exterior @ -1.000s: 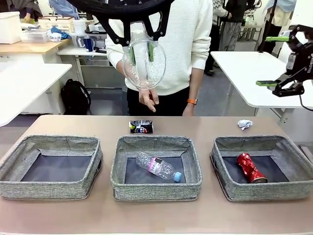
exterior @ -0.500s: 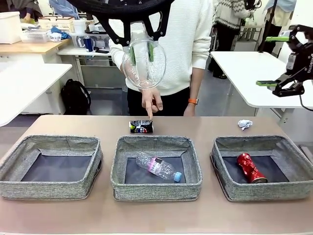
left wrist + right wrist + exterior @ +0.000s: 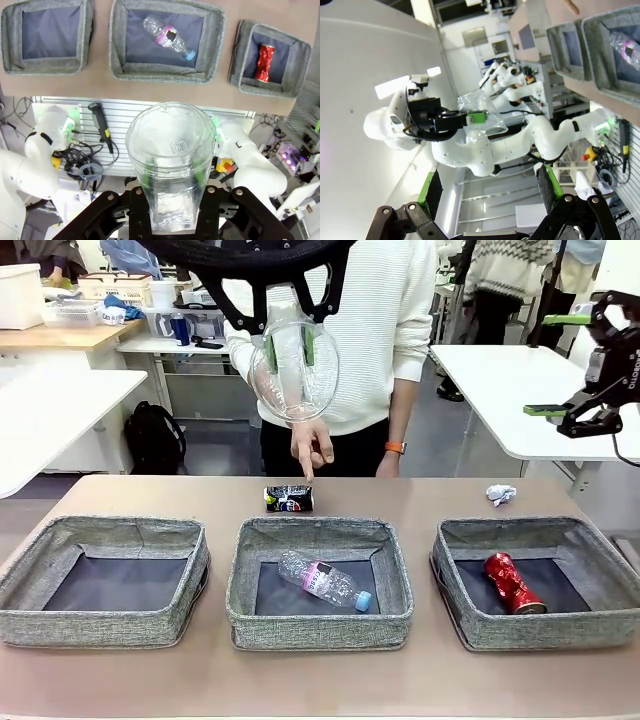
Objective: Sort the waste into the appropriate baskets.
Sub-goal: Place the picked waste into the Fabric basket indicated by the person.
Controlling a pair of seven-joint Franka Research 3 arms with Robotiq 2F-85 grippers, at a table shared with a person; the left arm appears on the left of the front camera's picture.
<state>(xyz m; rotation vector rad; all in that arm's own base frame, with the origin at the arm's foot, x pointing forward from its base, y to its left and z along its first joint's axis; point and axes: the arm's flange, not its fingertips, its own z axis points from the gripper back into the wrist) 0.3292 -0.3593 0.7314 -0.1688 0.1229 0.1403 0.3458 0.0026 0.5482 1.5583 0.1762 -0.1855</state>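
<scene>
My left gripper [image 3: 290,345] hangs high in front of the middle basket [image 3: 320,628], shut on a clear plastic cup [image 3: 293,375]. In the left wrist view the cup [image 3: 170,150] sits mouth-down in that gripper [image 3: 171,175]. A clear bottle [image 3: 325,582] lies in the middle basket and a red can [image 3: 513,582] in the right basket [image 3: 540,632]. The left basket [image 3: 100,628] holds nothing. Behind the middle basket lies a dark can [image 3: 289,499], with the person's finger [image 3: 308,458] pointing down at it. A paper ball [image 3: 501,494] rests at the back right. My right gripper [image 3: 556,364] stands open, high at the right.
The person stands at the far edge, behind the middle basket. White tables stand off to the left [image 3: 60,410] and right [image 3: 510,380]. Bare tabletop [image 3: 320,680] runs in front of the baskets.
The person's hand has dropped and stretched a finger towards the dark can. Neither arm has moved.
</scene>
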